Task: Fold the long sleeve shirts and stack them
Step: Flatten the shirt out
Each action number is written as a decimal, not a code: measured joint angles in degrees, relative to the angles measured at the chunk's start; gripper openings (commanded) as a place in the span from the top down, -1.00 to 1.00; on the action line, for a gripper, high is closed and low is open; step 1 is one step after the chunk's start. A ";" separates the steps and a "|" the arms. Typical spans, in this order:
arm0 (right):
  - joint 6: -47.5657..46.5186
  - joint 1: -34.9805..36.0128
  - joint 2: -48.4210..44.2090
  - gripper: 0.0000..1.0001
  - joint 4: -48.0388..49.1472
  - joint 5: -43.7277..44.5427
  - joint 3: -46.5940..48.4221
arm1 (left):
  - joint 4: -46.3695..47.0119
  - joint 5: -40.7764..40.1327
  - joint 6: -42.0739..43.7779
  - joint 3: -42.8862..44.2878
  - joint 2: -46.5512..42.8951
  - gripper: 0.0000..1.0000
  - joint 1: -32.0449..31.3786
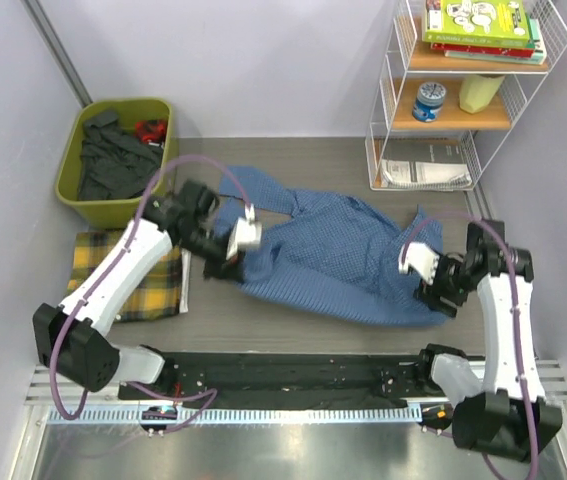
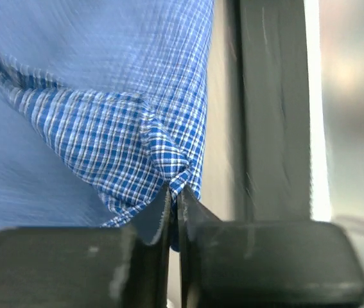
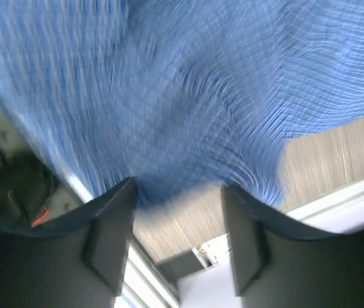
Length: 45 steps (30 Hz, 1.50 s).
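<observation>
The blue fine-check shirt [image 1: 343, 250] lies spread and rumpled across the middle of the table. My left gripper [image 1: 225, 260] is shut on a pinched fold at its left edge; the left wrist view shows the jaws closed on the blue check cloth [image 2: 124, 135] at the gripper [image 2: 175, 192]. My right gripper [image 1: 439, 292] is open at the shirt's right lower edge. In the right wrist view, which is blurred, the gripper [image 3: 178, 199] has nothing between the fingers, and the blue cloth [image 3: 188, 90] lies just beyond the tips. The yellow plaid shirt [image 1: 128, 275] lies folded at the left.
A green bin [image 1: 73, 195] with dark clothes stands at the back left. A white wire shelf [image 1: 463, 90] with books and a tin stands at the back right. A black rail [image 1: 283, 375] runs along the near edge.
</observation>
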 measured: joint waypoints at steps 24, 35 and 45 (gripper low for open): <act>32.37 0.70 41.53 -0.81 7.80 -5.11 24.61 | 9.84 -18.67 -20.06 -12.46 4.96 -0.09 5.81; 50.64 -7.39 49.00 -0.99 24.09 0.15 23.37 | 14.60 -17.92 -24.72 -15.30 3.19 -0.13 5.81; 63.63 -10.51 52.63 -0.51 40.81 0.15 17.07 | 15.58 -18.03 -24.79 -18.36 0.15 -0.14 5.81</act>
